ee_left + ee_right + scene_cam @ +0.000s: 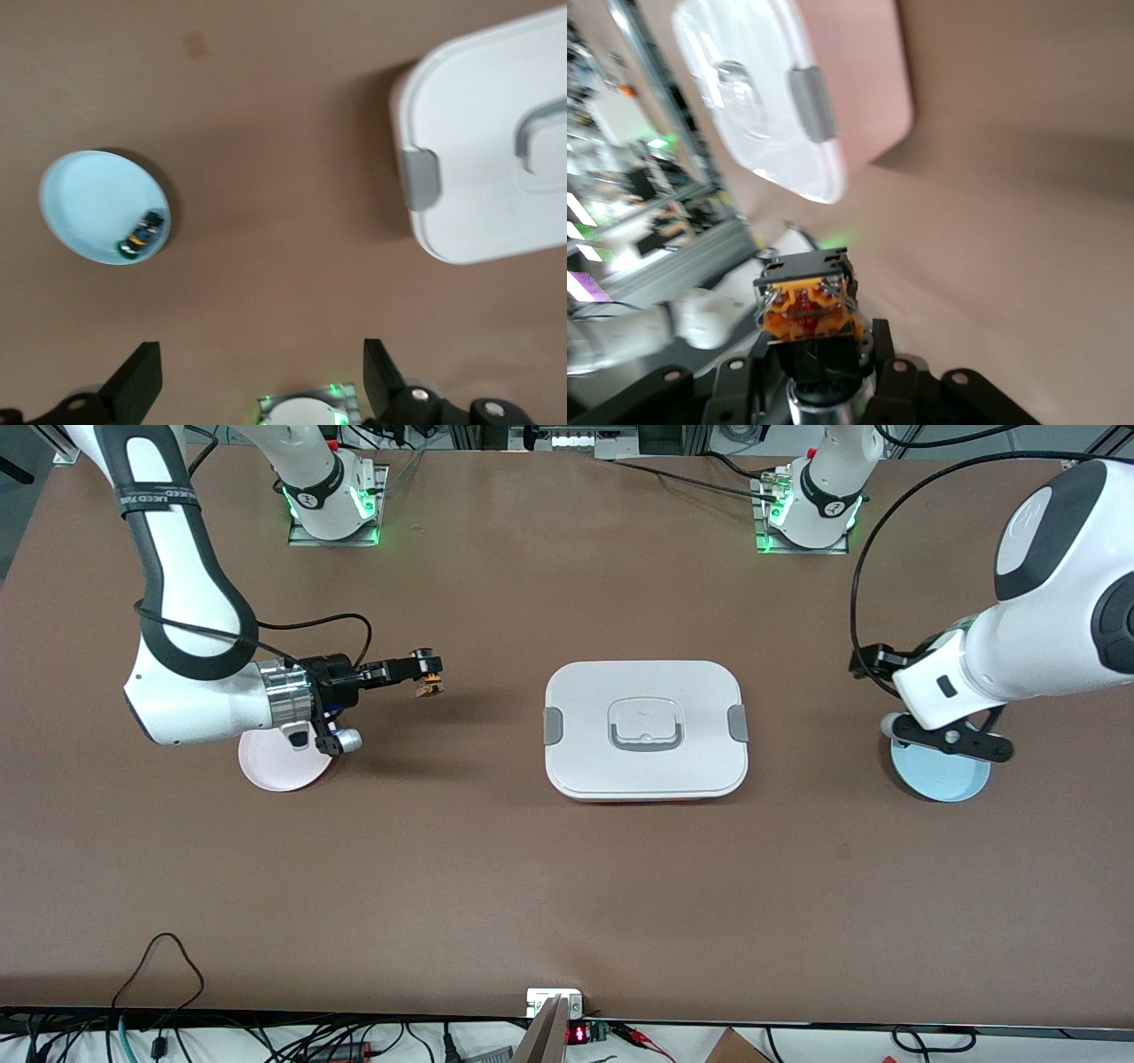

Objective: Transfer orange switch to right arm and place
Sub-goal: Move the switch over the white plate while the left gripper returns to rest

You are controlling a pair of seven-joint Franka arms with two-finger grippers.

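Observation:
My right gripper (426, 673) is shut on the orange switch (432, 685) and holds it in the air over bare table, between the pink plate (276, 772) and the white box (645, 731). In the right wrist view the switch's tan-orange block end (806, 305) sticks out from between the fingers of the right gripper (819, 359), and its cap is hidden. My left gripper (950, 741) hangs open and empty over the light blue plate (941, 781). In the left wrist view its fingers (140, 382) stand wide apart around bare table.
The white lidded box with grey latches and a handle sits mid-table (478, 159) (762, 97). The light blue plate (84, 199) holds a green-capped button with a blue end (140, 235). The pink plate lies under the right arm's wrist.

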